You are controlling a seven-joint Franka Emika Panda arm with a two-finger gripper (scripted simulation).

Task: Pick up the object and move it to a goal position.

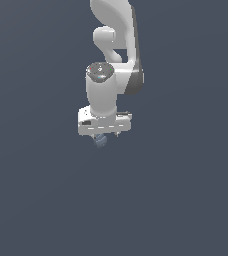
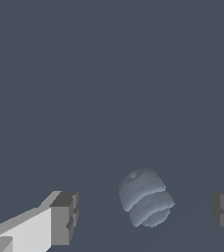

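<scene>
— So, how far along would you say it is?

— Early, by my reading. The gripper [image 2: 144, 212] is spread wide, one finger [image 2: 64, 216] on each side of the object [image 2: 146, 198], with clear gaps both ways. Nothing is clamped, so the pick itself is not yet done, and the carry to the goal is all still ahead. No goal marker shows in either view.

— Where is the object exactly?

— On the dark counter [image 1: 186, 200], directly under the white gripper [image 1: 104, 134]. In the exterior view only a small grey-blue bit of the object [image 1: 100, 141] peeks out below the hand. From the wrist view it sits between the fingers, a little nearer one than the other.

— And its orientation?

— It is a roundish ridged lump, slightly longer than wide. In the wrist view its long axis runs roughly across the line joining the fingers, tilted a little. I cannot tell which end is the front.
</scene>
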